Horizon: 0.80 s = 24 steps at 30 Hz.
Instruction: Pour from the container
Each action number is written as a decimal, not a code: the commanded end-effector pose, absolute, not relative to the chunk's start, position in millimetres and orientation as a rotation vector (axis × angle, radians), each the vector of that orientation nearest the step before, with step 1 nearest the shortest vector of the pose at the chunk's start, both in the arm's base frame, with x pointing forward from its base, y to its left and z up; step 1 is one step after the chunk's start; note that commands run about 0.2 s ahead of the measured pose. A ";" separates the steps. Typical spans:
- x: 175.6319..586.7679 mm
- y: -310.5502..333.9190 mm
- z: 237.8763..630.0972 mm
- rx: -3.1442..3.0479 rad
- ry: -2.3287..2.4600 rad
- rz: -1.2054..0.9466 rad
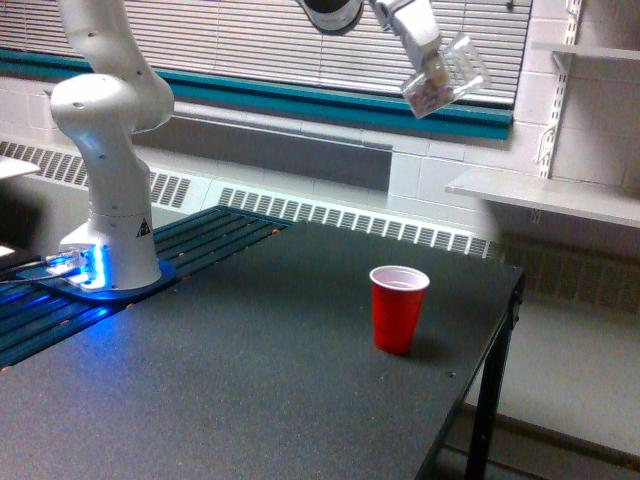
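High in the exterior view, the container (444, 78), a small clear plastic cup with pinkish and tan pieces inside, hangs tilted with its mouth towards the upper right. My gripper (432, 62) is shut on it, coming in from the upper left. A red cup (398, 308) with a white inside stands upright on the dark table (250, 380), well below the container and slightly to its left.
The arm's white base (108, 190) stands at the table's far left on a blue-lit plate. The table's right edge (500, 340) drops off just right of the red cup. White shelves (545, 195) and window blinds line the back wall.
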<state>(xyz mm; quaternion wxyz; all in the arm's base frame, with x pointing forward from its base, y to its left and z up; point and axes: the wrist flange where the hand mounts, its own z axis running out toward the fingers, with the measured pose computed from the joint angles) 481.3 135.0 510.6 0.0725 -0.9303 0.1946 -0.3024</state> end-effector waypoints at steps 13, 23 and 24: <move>465.5 77.3 476.1 -2.828 0.700 -0.806; 465.4 54.0 447.5 -2.862 0.730 -0.701; 464.9 51.9 444.3 -2.866 0.734 -0.685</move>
